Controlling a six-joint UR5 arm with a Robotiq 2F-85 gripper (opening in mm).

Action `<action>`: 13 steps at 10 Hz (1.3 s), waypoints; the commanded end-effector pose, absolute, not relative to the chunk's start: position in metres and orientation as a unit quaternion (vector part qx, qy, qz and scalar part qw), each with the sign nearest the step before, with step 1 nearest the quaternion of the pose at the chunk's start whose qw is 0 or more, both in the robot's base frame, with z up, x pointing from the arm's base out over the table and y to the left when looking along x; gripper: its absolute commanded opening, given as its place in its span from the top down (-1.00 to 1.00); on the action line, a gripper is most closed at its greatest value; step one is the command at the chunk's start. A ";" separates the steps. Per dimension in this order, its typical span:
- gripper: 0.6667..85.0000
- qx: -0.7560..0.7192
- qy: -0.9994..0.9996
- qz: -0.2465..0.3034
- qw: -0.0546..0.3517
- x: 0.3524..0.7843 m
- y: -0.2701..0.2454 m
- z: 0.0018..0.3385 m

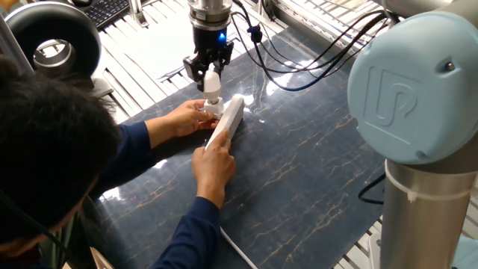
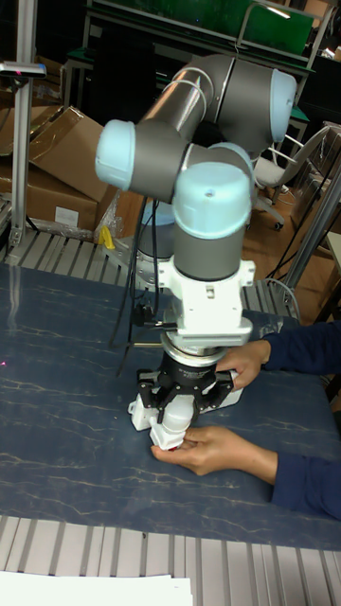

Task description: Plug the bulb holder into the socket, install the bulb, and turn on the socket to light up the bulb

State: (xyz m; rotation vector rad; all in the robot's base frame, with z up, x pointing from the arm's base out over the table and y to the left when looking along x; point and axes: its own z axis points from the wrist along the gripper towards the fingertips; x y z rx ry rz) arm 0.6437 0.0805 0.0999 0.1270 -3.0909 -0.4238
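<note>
The socket (image 1: 228,119) is a long white strip lying on the dark marbled table (image 1: 314,164); its end (image 2: 142,413) shows in the tall fixed view. A person's hands (image 1: 185,116) hold the strip and the bulb holder (image 1: 214,108) at its far end. The white bulb (image 1: 212,82) stands upright in the holder. My gripper (image 1: 208,72) hangs straight above it, open, with its black fingers spread on either side of the bulb (image 2: 175,421). In the tall fixed view the holder shows in the person's fingers.
The person's head and blue sleeves fill the left foreground (image 1: 52,157). The socket's white cable (image 1: 239,252) trails toward the front edge. A black round device (image 1: 52,45) and a keyboard (image 1: 104,10) sit at the back left. My arm's big joint (image 1: 418,90) blocks the right.
</note>
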 end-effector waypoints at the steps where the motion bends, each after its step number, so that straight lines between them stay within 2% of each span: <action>1: -1.00 0.060 -0.985 -0.159 -0.028 0.655 0.081 0.102; 3: -1.00 0.080 -0.987 -0.137 -0.032 0.658 0.074 0.098; 6: -1.00 0.164 -0.981 -0.083 -0.065 0.679 0.058 0.099; 8: -1.00 0.173 -0.981 -0.064 -0.063 0.683 0.055 0.103; 9: -1.00 0.157 -0.983 -0.073 -0.054 0.682 0.067 0.112; 10: -0.90 0.142 -0.987 -0.070 -0.042 0.681 0.076 0.120; 11: -0.57 0.135 -0.988 -0.061 -0.038 0.683 0.079 0.125; 12: -0.43 0.134 -0.988 -0.063 -0.033 0.682 0.085 0.127; 13: 0.00 0.114 -0.992 -0.046 -0.037 0.687 0.086 0.132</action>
